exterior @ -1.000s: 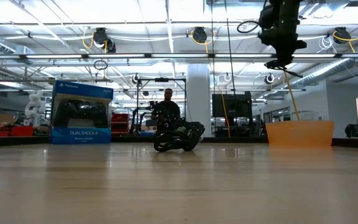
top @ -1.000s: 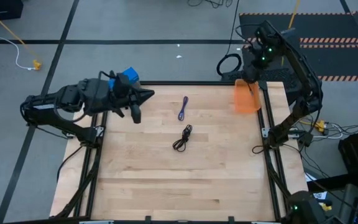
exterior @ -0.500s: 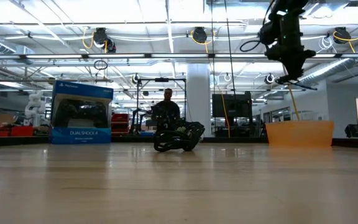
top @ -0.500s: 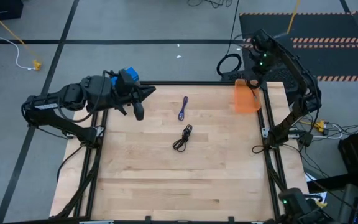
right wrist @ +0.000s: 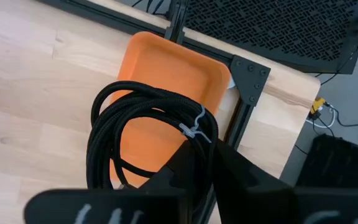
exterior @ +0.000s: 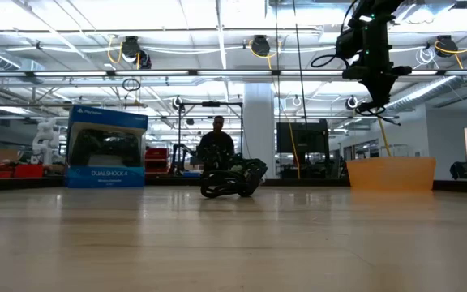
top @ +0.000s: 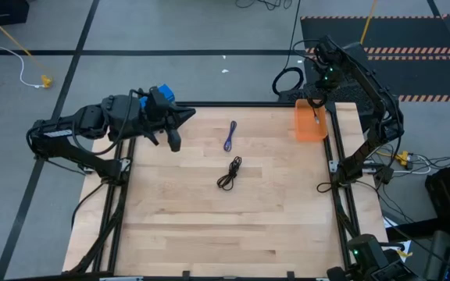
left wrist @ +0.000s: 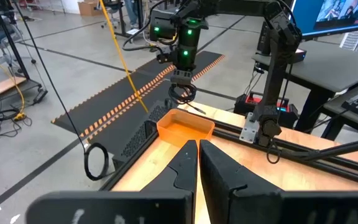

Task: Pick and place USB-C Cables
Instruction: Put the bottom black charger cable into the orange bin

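Note:
My right gripper (top: 316, 103) is shut on a black coiled USB-C cable (right wrist: 145, 134) and hangs above the orange tray (top: 311, 125) at the table's far right corner. The left wrist view shows that coil (left wrist: 182, 94) dangling over the tray (left wrist: 185, 127). A second black cable (top: 230, 172) lies loosely coiled on the wood at mid-table. The purple-blue bundle (top: 230, 136) lies just beyond it, toward the far edge. My left gripper (top: 184, 117) waits shut at the far left edge, pointing across the table, well away from both. My right gripper pinches the black coil between its two fingers (right wrist: 225, 163), on the strands beside the white tie (right wrist: 194, 127). The fingers come from above, pointing down. The coil hangs below them, clear of the orange tray (right wrist: 173, 65).
A blue DualShock box (exterior: 106, 146) stands on the table at its far left corner. A large black cable loop (top: 287, 80) lies on the floor behind the tray. Black frame rails (top: 333, 156) run along the table's sides. Bare wood spreads over the near half (top: 225, 234).
My right gripper, carrying the black coil, has come down toward the orange tray and shifted a little toward the table's right edge. It has stayed shut.

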